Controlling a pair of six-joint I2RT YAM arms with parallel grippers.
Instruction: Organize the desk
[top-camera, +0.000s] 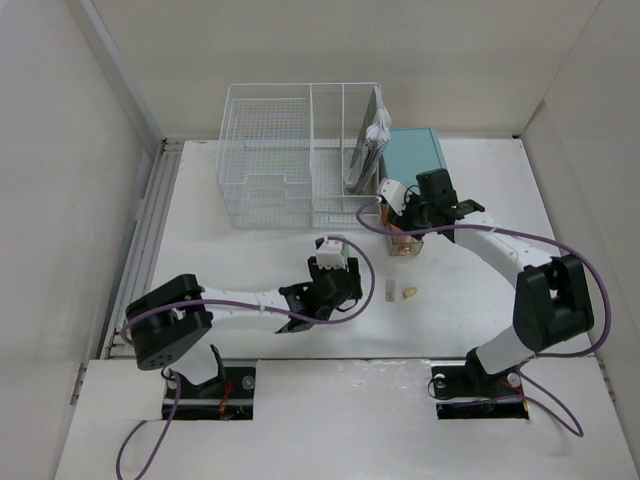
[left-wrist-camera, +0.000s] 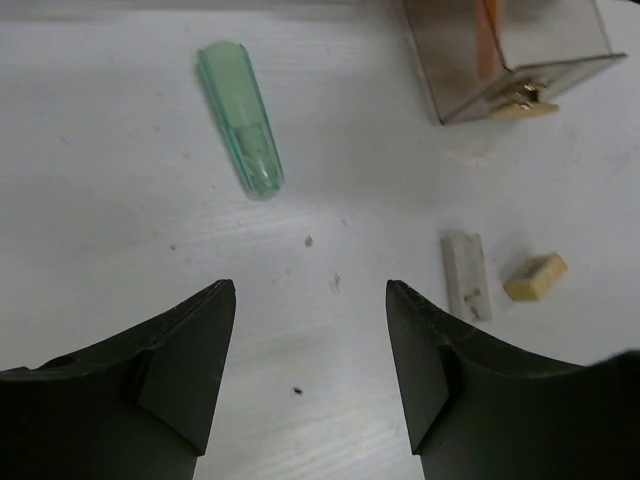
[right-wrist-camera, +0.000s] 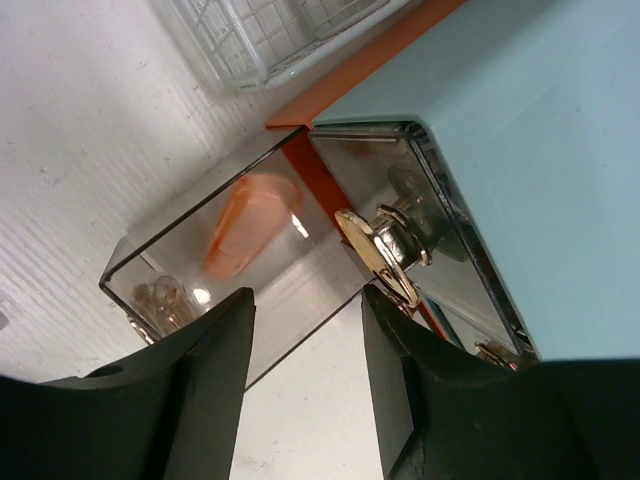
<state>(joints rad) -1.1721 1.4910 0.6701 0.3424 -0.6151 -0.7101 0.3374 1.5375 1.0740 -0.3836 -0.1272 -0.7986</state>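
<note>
Left gripper (left-wrist-camera: 310, 290): jaws apart, nothing between them, hovering low over bare desk (left-wrist-camera: 100, 200). Just beyond its fingers lie three loose items: a green translucent cap (left-wrist-camera: 243, 118) to the far left, and a white stick (left-wrist-camera: 466, 275) with a tan block (left-wrist-camera: 535, 276) just beside it, to the right. None is touched.

Right gripper (right-wrist-camera: 305, 300): jaws also apart and clamped on nothing. They point at the clear drawer (right-wrist-camera: 240, 270), another drawer's brass knob (right-wrist-camera: 378, 255) just off the right-hand finger. Whether that finger touches the knob cannot be told. An orange-pink piece (right-wrist-camera: 250, 225) lies inside the drawer.

Surroundings: the drawer stands at the near side of the teal box (top-camera: 415, 150); whether it sits in the box or free on the desk is not clear. The wire rack (top-camera: 300, 155) stands at the far side, left of the teal box, with dark upright items (top-camera: 368, 150) in its right compartment and the other compartments apparently bare.

Assessment: the work appears partly done. One piece is in the drawer and some items are racked. Outstanding, in my judgement: the cap, stick and block need collecting off the white desk, which runs under everything from the arm bases to the far wall, and the drawer needs to be pushed home.
</note>
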